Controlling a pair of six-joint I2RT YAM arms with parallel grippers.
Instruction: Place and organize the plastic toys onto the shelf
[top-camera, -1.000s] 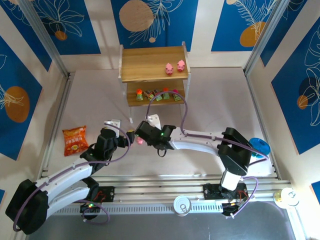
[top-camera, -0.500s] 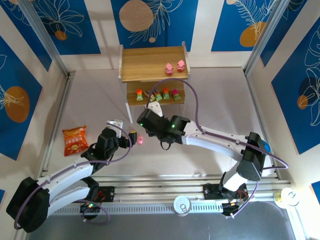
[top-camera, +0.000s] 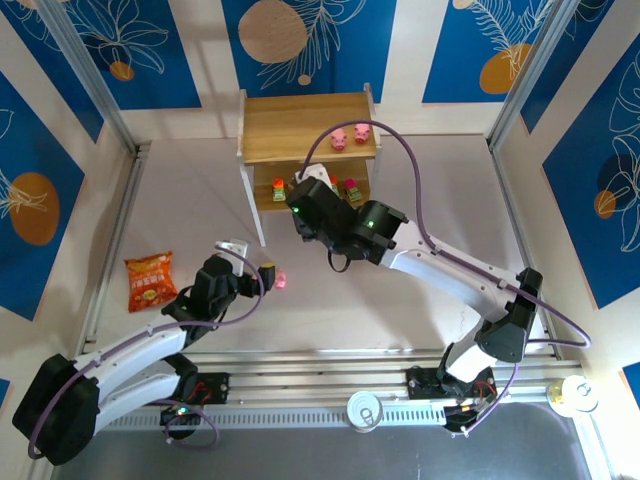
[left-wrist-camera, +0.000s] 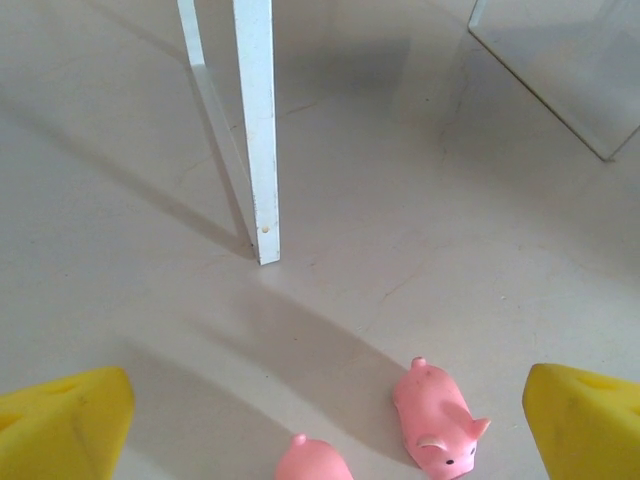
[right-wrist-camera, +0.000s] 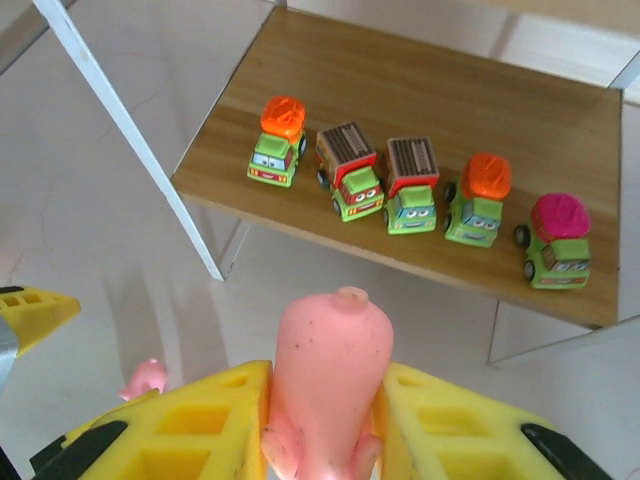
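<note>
The right end effector is closed almost fully on a pink pig, which stands tail-up between its yellow fingers. From overhead, this end effector hangs just in front of the shelf, at the left part of the lower tier. The left end effector is spread to its widest and grips nothing. Between its fingers, and apart from both, two loose pigs lie on the tabletop, near a white shelf leg.

A second ago the right end effector hovered mid-tabletop, right beside the left one. It has since swung out to the shelf with the pig in its grip. The left arm has not moved, and the top tier carries the same pair of pigs.

On the shelf, that pair of pigs sits side by side near the right end of the top tier. The lower tier holds five toy trucks in a row facing forward: an orange-topped one, two with brown backs, another orange-topped one, and a pink-topped one at the right end. An orange snack bag lies on the tabletop left of the left arm.
</note>
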